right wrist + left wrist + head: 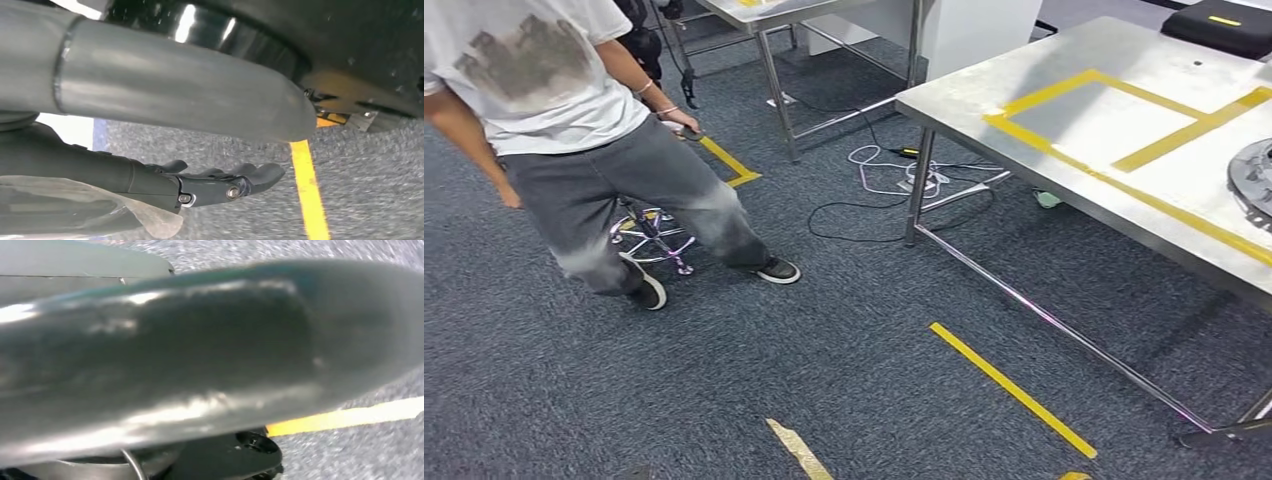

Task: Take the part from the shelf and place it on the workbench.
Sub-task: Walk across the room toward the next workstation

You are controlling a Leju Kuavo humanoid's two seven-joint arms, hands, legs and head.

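One grey carpet (844, 360) covers the floor across the head view. On the right stands the steel workbench (1104, 60), its top marked with a yellow tape outline (1064, 155) and its thin legs and low crossbar resting on the carpet. On the left a person (544, 70) in a white shirt, grey trousers and dark shoes stands well apart from the workbench, with a chrome stool base (652, 235) just behind the legs. A second metal table (774, 12) shows at the far edge, and a black case (1224, 28) with a small yellow label lies at the workbench's far corner. The left hand (200, 355) is a blurred grey mass close to its own wrist camera, and I cannot tell how its fingers lie or whether it holds anything. The right hand (200, 185) hangs over the carpet with its thick grey thumb (190, 95) set apart from the dark fingers (262, 174), which are stretched out nearly straight with nothing between them. A round metal part (1252, 185) lies flat on the workbench at the picture's right edge, partly cut off, just outside the tape outline. A yellow tape strip (1012, 388) runs slantwise on the carpet near the workbench, and loose cables (894, 175) lie by its leg.
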